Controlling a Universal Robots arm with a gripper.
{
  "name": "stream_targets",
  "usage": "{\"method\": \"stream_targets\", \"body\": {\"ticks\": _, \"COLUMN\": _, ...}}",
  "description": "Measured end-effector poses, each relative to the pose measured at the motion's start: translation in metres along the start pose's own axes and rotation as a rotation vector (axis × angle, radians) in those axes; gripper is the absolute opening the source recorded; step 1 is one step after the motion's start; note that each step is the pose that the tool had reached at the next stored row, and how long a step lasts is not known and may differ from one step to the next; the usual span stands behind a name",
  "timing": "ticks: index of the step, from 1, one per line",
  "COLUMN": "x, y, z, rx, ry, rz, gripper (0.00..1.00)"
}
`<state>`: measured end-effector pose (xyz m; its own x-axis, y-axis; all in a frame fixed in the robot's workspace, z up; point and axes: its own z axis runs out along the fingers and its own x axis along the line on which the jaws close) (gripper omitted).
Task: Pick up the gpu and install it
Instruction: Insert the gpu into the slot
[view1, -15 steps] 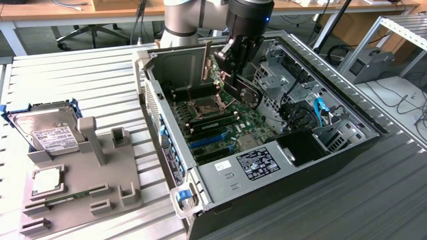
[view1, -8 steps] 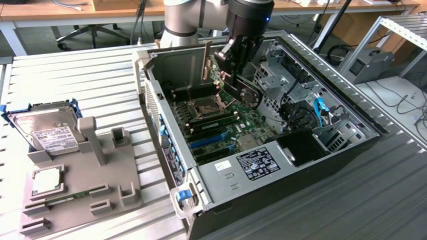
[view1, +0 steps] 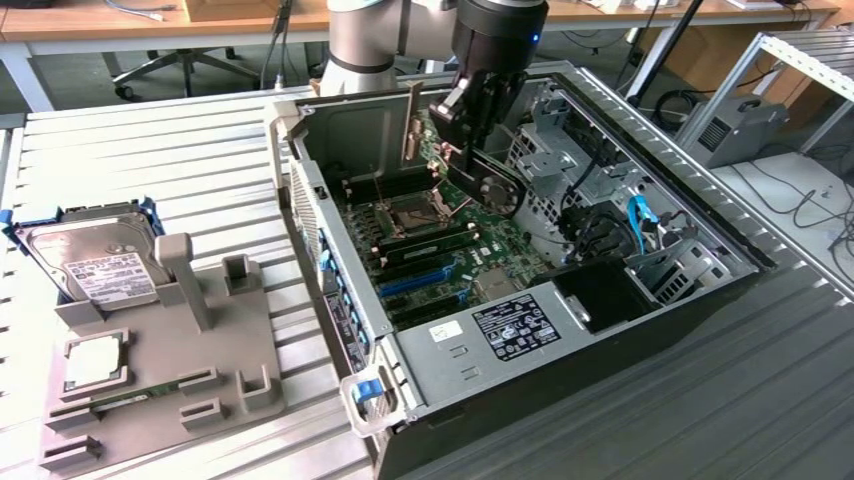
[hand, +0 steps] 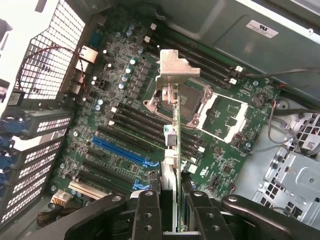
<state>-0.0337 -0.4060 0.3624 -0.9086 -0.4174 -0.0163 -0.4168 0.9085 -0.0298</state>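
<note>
Gpu sits edge-on btwn the gripper fingers, jaws part-closed and clamped on it. Card hangs tilted inside the open PC case, above the mobo, near the blue slots, not yet seated.

1. A silver-grey cylindrical arm segment shows just past the far wall of the computer case.
2. Above the case, the wrist is glossy black with a small blue light.
3. Over the case interior, the gripper is black; its fingers are flat matte bars with round screw holes and pale bolt heads.
</note>
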Motion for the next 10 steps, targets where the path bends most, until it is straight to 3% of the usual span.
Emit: {"method": "stream_targets", "body": {"ticks": 10, "x": 0.0000, "y": 0.0000, "z": 0.0000, "rx": -0.0003, "ry": -0.0006, "rz": -0.021, "gripper": 0.26}}
